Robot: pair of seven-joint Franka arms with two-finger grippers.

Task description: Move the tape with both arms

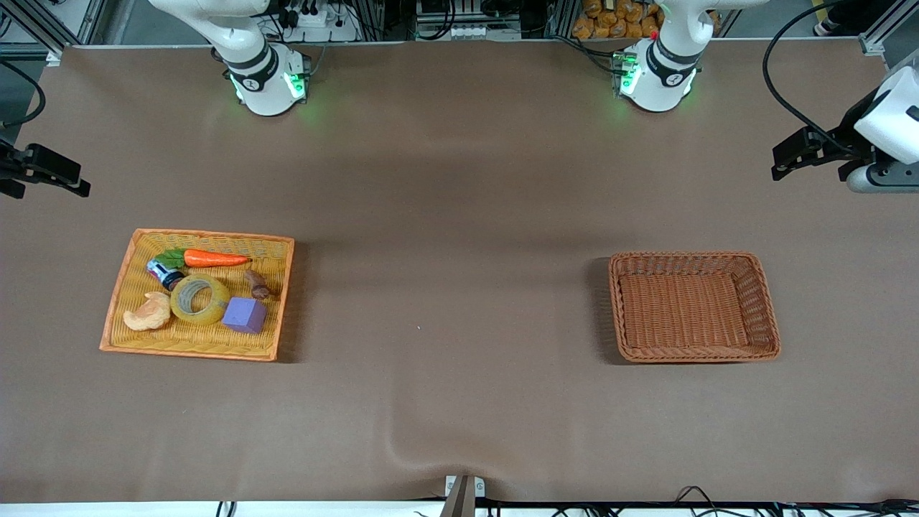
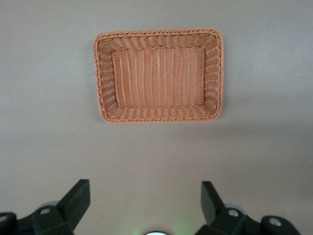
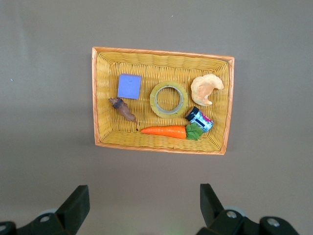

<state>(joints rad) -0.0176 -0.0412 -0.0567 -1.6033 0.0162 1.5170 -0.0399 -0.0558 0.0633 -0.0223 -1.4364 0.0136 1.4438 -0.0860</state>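
1. Tape (image 1: 199,299): flat in the yellow tray (image 1: 136,248), at the tray's centre, toward the right arm's end of the tabletop (image 1: 445,237).
2. Around the tape in the front view: purple cube (image 1: 245,315) near it at 4 o'clock; carrot (image 1: 215,258) at 12; croissant (image 1: 148,313) at 8; small can (image 1: 164,273) at 10; brown piece (image 1: 256,285) at 2.
3. Brown basket (image 1: 767,301): toward the left arm's end, well apart from the tray.
4. Right tool (image 3: 142,208): fingers wide, holding nothing, high over the tray.
5. Left tool (image 2: 144,208): fingers wide, holding nothing, high over the brown basket.
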